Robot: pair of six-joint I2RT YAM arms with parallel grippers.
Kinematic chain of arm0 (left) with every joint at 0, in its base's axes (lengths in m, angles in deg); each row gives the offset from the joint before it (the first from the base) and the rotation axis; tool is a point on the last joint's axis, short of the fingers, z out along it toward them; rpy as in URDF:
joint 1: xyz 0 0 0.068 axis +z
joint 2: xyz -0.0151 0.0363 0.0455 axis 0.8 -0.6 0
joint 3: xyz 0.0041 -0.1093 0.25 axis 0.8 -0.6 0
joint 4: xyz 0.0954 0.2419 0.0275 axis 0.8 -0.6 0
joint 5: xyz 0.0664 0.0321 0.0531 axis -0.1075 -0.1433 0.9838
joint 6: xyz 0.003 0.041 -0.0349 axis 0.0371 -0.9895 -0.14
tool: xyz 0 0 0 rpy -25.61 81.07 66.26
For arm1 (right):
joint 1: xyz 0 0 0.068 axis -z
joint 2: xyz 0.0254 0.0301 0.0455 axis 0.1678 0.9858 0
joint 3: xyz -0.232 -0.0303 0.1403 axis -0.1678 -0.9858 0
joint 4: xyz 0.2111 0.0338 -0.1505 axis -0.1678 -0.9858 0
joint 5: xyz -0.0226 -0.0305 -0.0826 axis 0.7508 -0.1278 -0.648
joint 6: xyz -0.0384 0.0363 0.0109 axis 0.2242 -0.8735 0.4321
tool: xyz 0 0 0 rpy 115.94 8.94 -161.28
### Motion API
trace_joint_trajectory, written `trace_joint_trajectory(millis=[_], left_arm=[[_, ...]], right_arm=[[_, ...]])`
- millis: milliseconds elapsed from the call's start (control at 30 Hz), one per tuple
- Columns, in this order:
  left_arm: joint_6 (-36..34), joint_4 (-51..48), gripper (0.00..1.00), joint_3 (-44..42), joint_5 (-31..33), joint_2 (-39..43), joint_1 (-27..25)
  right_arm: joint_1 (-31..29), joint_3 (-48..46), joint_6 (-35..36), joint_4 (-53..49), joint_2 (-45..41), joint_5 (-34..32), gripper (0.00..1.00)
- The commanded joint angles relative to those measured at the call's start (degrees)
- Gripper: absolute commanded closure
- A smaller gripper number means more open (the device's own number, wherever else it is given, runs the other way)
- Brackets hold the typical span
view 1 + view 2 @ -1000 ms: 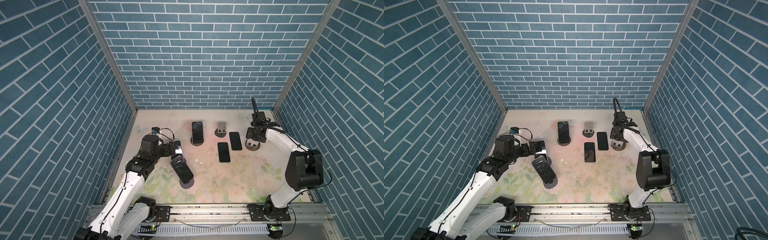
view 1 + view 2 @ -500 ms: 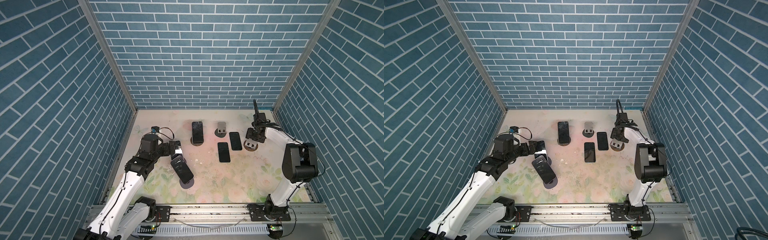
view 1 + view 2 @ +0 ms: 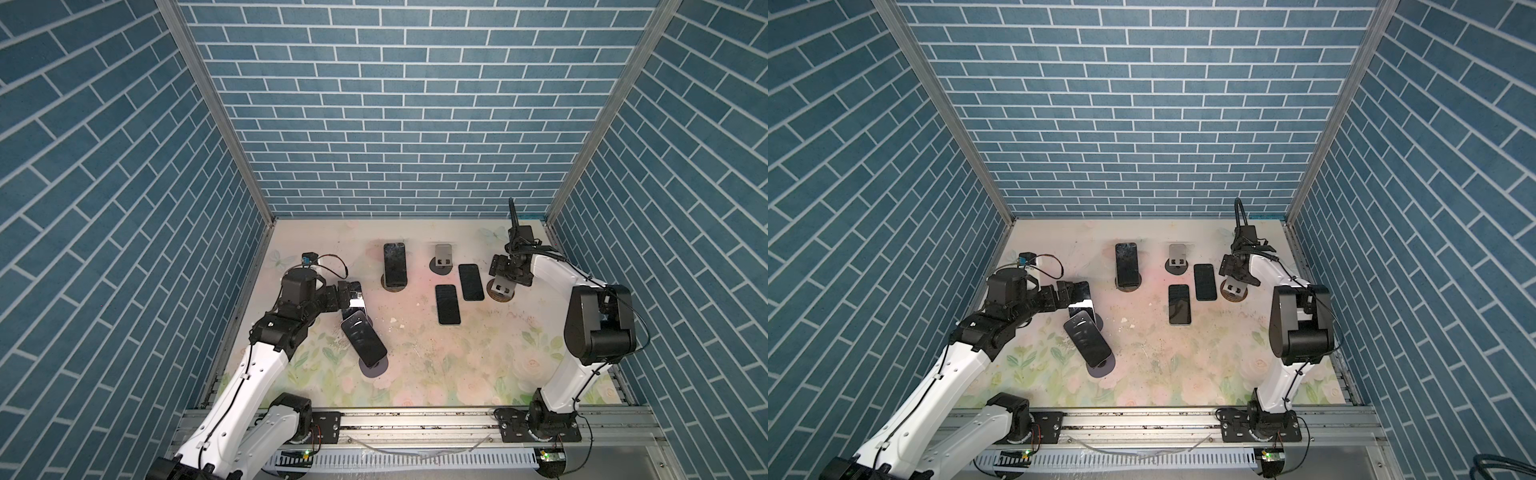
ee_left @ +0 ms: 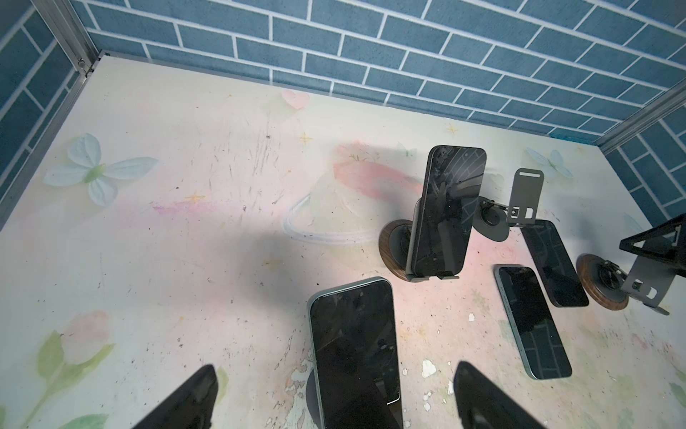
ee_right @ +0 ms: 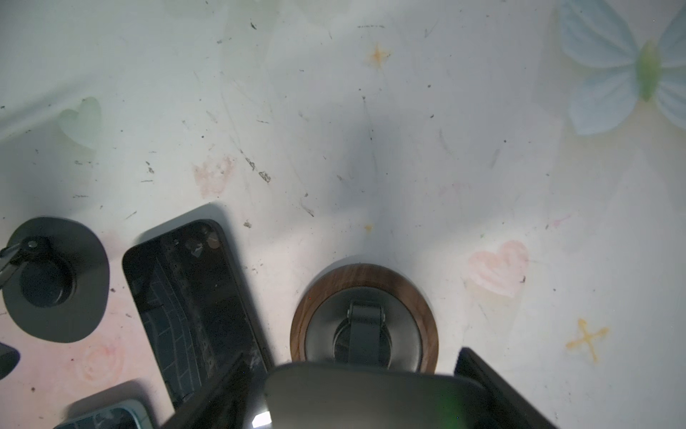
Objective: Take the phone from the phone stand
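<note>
Blue brick walls (image 3: 374, 104) box in a floral worktop (image 3: 415, 374) where the left claw (image 4: 336, 367) stands wide open and empty, astride a phone (image 4: 354, 345) on its phone stand (image 4: 311, 395).
Likely next comes the grasp: centre the fingers (image 4: 185, 401) on the phone's long edges, close evenly, then lift along the stand's lean so the base does not tip toward the tilted phone (image 3: 363, 338) just beside the claw. Two flat phones (image 3: 448, 304) lie on the worktop between the two claws. Farther right, the right claw (image 5: 352, 356) has its jaws parted around the plate of an empty stand (image 5: 371, 397), holding no phone.
</note>
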Motion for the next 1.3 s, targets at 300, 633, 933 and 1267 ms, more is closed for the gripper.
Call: trace_joint_trajectory(millis=[300,633,933,1267], left_arm=[[1.8,-1.3,0.0,1.1,0.8,0.5,-0.1],[2.4,-0.6,0.0,1.2,-0.1,0.4,-0.1],[2.5,-1.4,0.0,1.9,-0.4,0.2,-0.1],[2.3,-0.9,0.0,1.2,-1.4,0.7,-0.1]], right_arm=[[0.2,-2.5,1.8,-0.2,-9.4,-0.5,0.12],[-1.0,-5.3,0.8,0.8,-16.4,2.0,0.12],[-6.8,-6.5,1.1,3.0,-19.1,3.2,0.13],[-14.6,-3.4,1.2,3.6,-16.6,1.6,0.13]])
